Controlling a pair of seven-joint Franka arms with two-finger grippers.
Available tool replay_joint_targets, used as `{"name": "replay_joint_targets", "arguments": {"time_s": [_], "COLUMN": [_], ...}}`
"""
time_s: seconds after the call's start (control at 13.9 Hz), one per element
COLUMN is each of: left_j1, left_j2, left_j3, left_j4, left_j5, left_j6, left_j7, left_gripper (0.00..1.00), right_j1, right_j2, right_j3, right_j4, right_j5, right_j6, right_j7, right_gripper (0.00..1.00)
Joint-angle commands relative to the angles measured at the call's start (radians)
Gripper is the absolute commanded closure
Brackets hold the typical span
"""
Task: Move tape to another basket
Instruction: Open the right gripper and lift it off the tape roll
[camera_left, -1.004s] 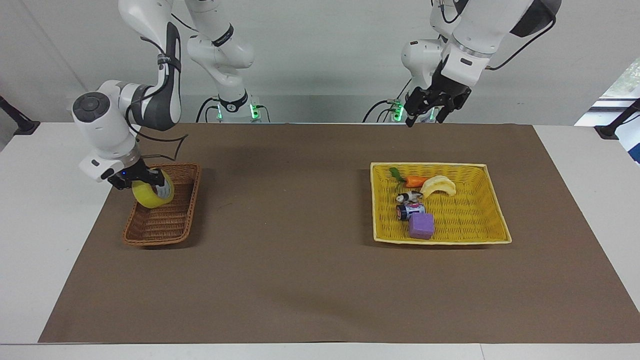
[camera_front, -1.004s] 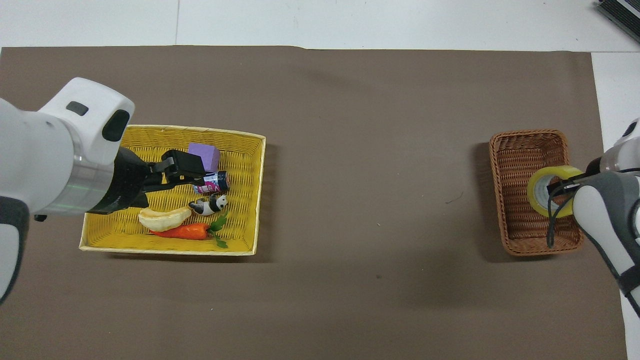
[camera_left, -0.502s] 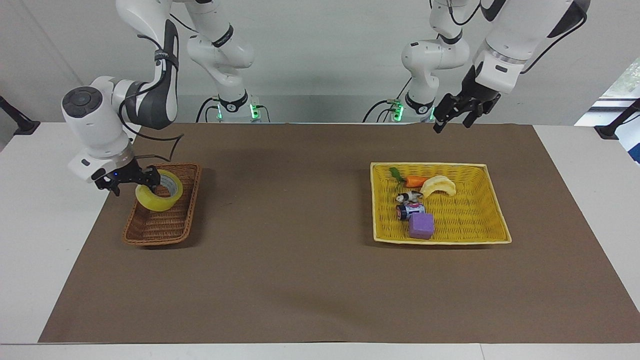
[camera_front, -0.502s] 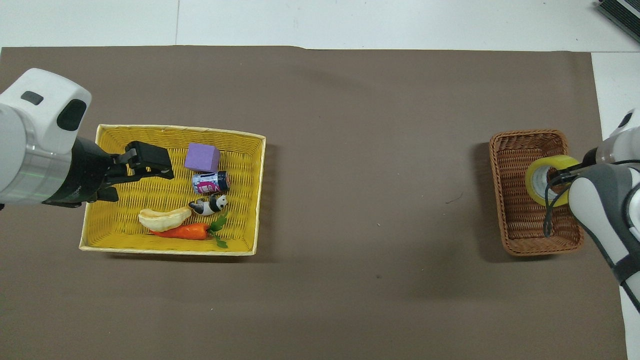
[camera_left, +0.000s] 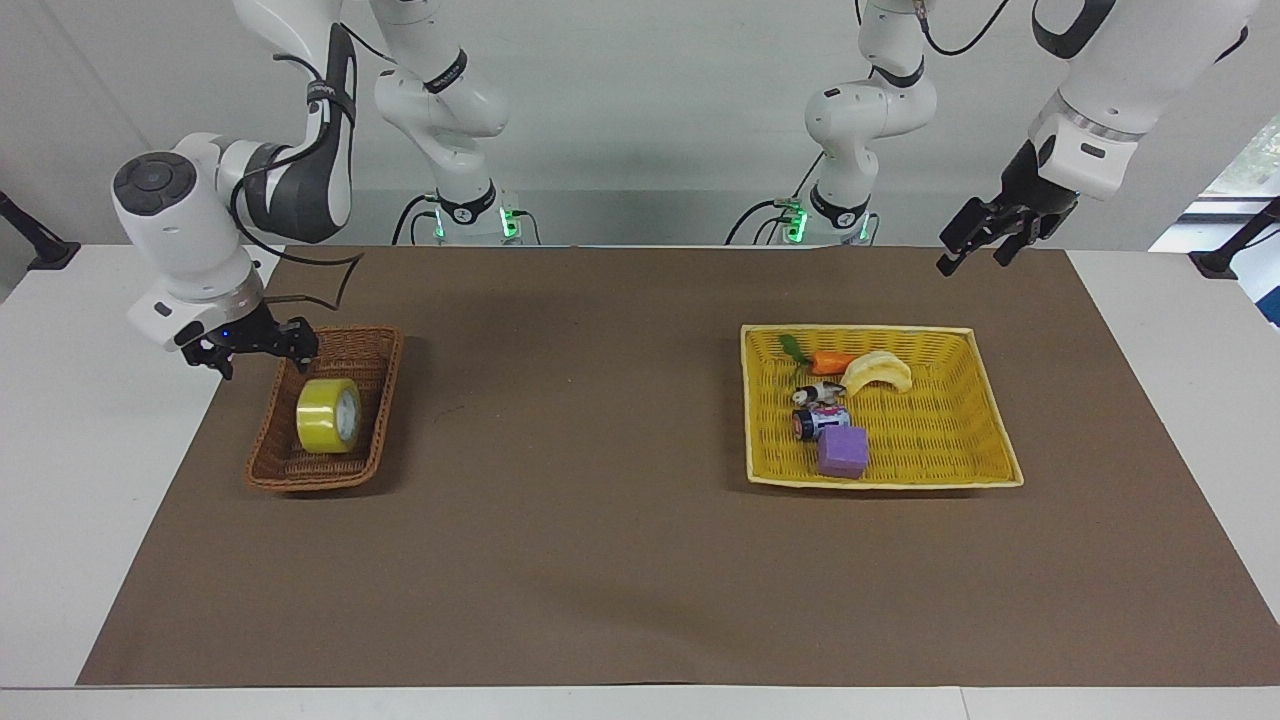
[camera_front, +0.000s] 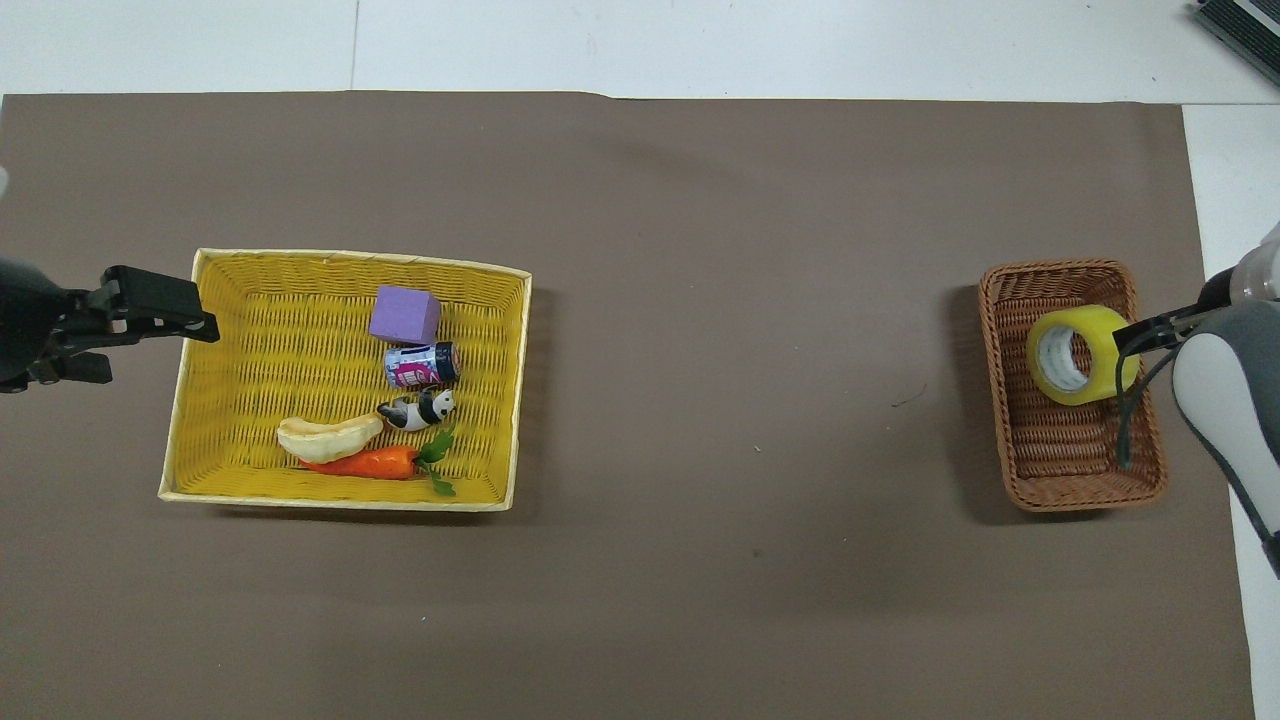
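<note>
The wide roll of translucent yellow packing tape (camera_left: 328, 416) is resting on its edge inside the narrow oblong dark brown wicker basket (camera_left: 372, 455), which is sitting on the brown mat (camera_left: 600, 560) covering the tabletop (camera_left: 60, 520), near the edge at the right arm's end. The right tool (camera_left: 258, 350) is hovering over the middle of the basket's outer long side, its fingers spread apart and gripping nothing; the tape is lying clear below it, though from overhead one fingertip seems to overlap the roll's rim. The left tool (camera_left: 975, 245) is hanging released and empty above the mat toward the left arm's end, about midway between the long edges. The oblong bright yellow woven tray (camera_left: 960, 440) is sitting toward that same end, holding a purple foam cube (camera_left: 843, 452), a small printed can (camera_left: 815, 422), a panda figurine (camera_left: 818, 392), a pale curved banana-like toy (camera_left: 876, 371) and an orange toy carrot (camera_left: 828, 362).
</note>
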Motion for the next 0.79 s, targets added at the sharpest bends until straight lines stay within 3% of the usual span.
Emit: {"name": "replay_joint_targets", "arguments": {"time_s": [0.0, 0.22, 0.36, 0.72], "left_j1": [0.036, 0.047, 0.048, 0.073], "left_j2": [-0.010, -0.005, -0.007, -0.009], "left_j3": [-0.010, -0.010, -0.010, -0.009], "left_j4": [-0.021, -0.018, -0.016, -0.013], "left_j5": [0.017, 0.017, 0.055, 0.081], "left_j6": [0.003, 0.019, 0.013, -0.010], "left_j7": [0.044, 0.160, 0.220, 0.340], "left_gripper": [0.00, 0.00, 0.00, 0.00], "right_j1": [0.007, 0.021, 0.044, 0.137], "right_j2": [-0.001, -0.002, -0.002, -0.016], "right_j3": [0.010, 0.011, 0.011, 0.019], "right_j4": [-0.047, -0.002, 0.060, 0.275], "right_j5": [-0.002, -0.001, 0.075, 0.178], "right_j6": [0.032, 0.017, -0.037, -0.271], "right_j7": [0.030, 0.091, 0.148, 0.382], "right_gripper": [0.00, 0.00, 0.00, 0.00]}}
